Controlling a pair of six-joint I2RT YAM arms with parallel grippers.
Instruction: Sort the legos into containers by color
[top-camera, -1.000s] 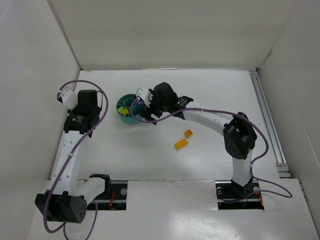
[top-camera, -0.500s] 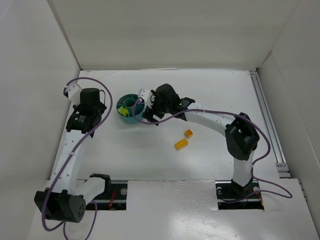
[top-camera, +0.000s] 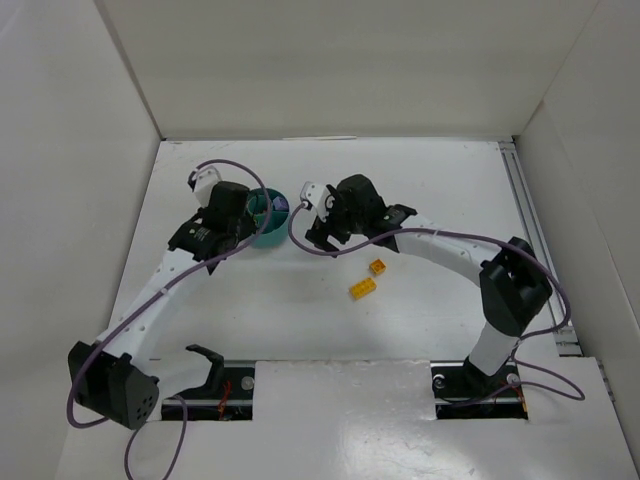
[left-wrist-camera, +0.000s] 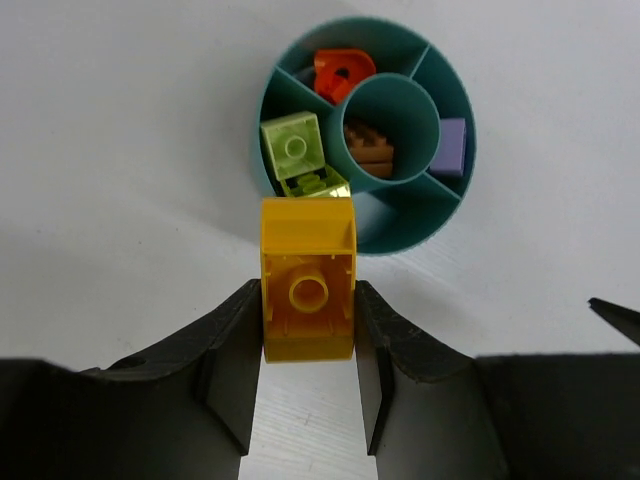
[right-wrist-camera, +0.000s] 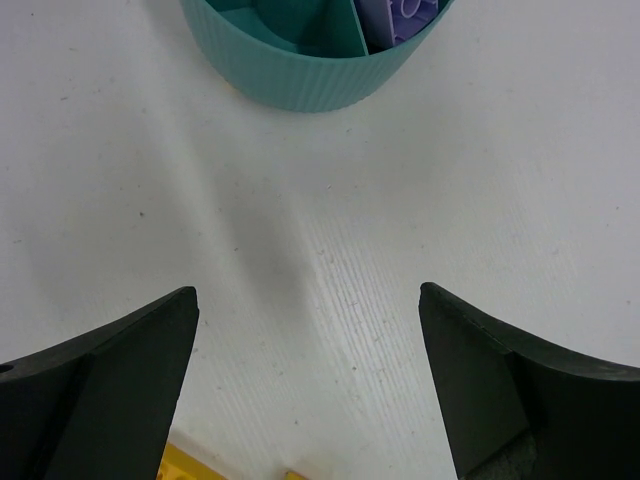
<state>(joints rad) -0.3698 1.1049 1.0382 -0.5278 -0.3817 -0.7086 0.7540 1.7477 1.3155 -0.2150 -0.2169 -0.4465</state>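
From above, I am reaching my left claw (top-camera: 245, 215) over the left side of the teal dish (top-camera: 275, 230), which is sitting toward the far edge of the table (top-camera: 420, 180), left of middle. My right claw (top-camera: 318, 228) is hanging just right of it, and two yellow bricks (top-camera: 363, 289) are lying loose nearer the middle. Through my left wrist, I am pinching a yellow brick (left-wrist-camera: 307, 290) between narrowed fingers at the dish wall. Lime green bricks (left-wrist-camera: 293, 145), an orange-red piece (left-wrist-camera: 343, 72), a brown brick (left-wrist-camera: 368, 150) and a purple brick (left-wrist-camera: 452, 147) are lying sorted inside. Through my right wrist, my fingers are spreading wide and empty over bare table. I am judging the sorting mostly done, with three yellow bricks left.
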